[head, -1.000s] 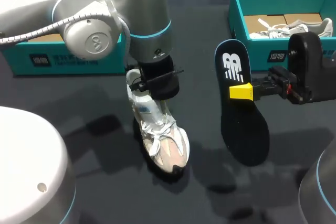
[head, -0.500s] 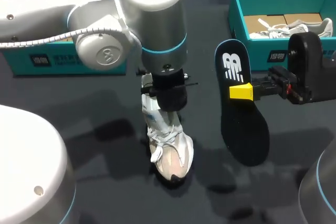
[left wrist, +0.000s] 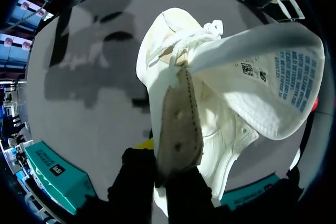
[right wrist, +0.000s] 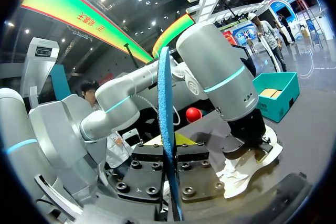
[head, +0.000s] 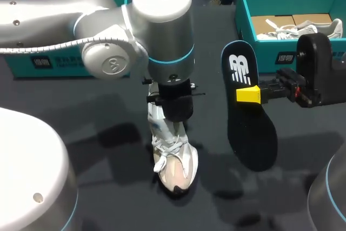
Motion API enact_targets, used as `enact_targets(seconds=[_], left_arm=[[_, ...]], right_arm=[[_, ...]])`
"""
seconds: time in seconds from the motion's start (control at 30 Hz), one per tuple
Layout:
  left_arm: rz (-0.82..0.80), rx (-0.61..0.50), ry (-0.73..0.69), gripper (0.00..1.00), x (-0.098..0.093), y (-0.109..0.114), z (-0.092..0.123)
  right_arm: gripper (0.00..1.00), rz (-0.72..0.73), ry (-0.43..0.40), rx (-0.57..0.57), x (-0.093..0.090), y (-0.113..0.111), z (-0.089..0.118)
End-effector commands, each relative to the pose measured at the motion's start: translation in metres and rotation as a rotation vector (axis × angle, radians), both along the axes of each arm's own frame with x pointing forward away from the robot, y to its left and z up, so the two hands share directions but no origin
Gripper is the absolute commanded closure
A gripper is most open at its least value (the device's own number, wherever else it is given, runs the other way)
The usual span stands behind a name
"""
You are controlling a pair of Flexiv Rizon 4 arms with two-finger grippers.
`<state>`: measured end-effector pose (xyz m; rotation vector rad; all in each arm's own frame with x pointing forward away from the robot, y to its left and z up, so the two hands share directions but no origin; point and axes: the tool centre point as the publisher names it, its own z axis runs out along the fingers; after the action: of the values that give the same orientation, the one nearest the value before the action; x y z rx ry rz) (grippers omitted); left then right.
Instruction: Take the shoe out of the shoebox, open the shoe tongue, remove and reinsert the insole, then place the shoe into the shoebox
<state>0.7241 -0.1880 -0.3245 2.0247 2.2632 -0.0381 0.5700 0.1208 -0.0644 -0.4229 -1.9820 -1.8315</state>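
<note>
shoe: white-cream sneaker, sole down on the dark surface, toe toward near edge, tongue lifted open | insole: black, white logo, raised off the surface, right of shoe | shoebox: teal, open, far right, seemingly holding a second shoe

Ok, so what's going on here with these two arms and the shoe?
The left gripper holds the white sneaker by its collar, toe down on the dark table. The right gripper is clamped on the black insole, held up beside it. The insole is out of the sneaker and not yet reinserted.
</note>
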Motion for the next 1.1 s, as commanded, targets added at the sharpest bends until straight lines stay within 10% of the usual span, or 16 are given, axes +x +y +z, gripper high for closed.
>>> enact_targets(seconds=[0.03, 1.1], left_arm=[[-0.012, -0.001, 0.01, 1.0, 0.002, -0.002, -0.006], [-0.113, 0.021, 0.105, 1.0, 0.011, -0.03, -0.052]], right_arm=[[1.0, -0.004, 0.001, -0.002, -0.002, 0.0, 0.0], [1.0, -0.004, 0.001, -0.002, -0.002, 0.0, 0.0]])
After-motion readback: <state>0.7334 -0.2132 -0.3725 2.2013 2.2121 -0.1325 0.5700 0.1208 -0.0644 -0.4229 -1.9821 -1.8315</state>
